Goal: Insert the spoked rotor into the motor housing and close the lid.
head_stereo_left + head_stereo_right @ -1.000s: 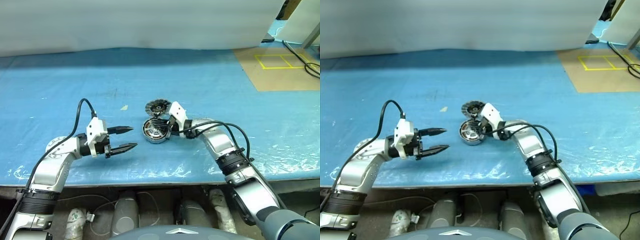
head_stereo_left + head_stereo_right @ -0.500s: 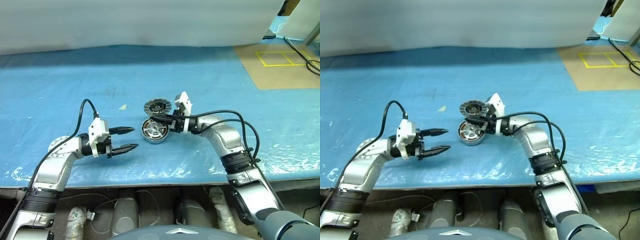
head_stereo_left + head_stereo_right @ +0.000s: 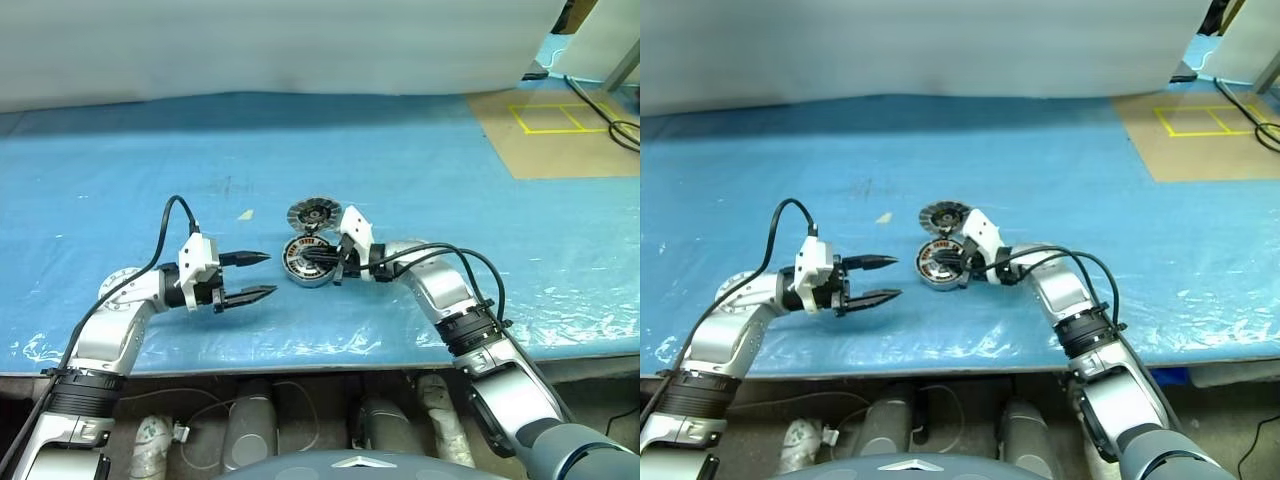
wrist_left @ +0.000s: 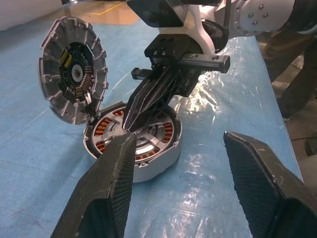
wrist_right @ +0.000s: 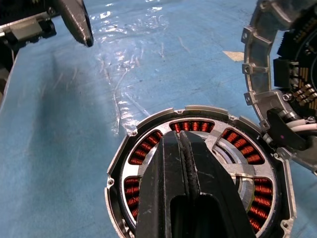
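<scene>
Resting on the blue tabletop [image 3: 450,180], the housing [image 3: 305,262] lies open, its copper windings showing, with the lid [image 3: 314,213] standing tilted up at its far edge, ribbed face toward the cup. The right end effector [image 3: 314,258], fingers pressed together, pokes into the housing's middle; I cannot tell the rotor apart under it. The left end effector [image 3: 262,274] hovers nearby, fingers spread and holding nothing.

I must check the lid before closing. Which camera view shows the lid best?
The left wrist view: the lid stands open, its whole ribbed inner face showing, hinged at the motor housing. The right wrist view catches its edge; the eye views show it small.
</scene>
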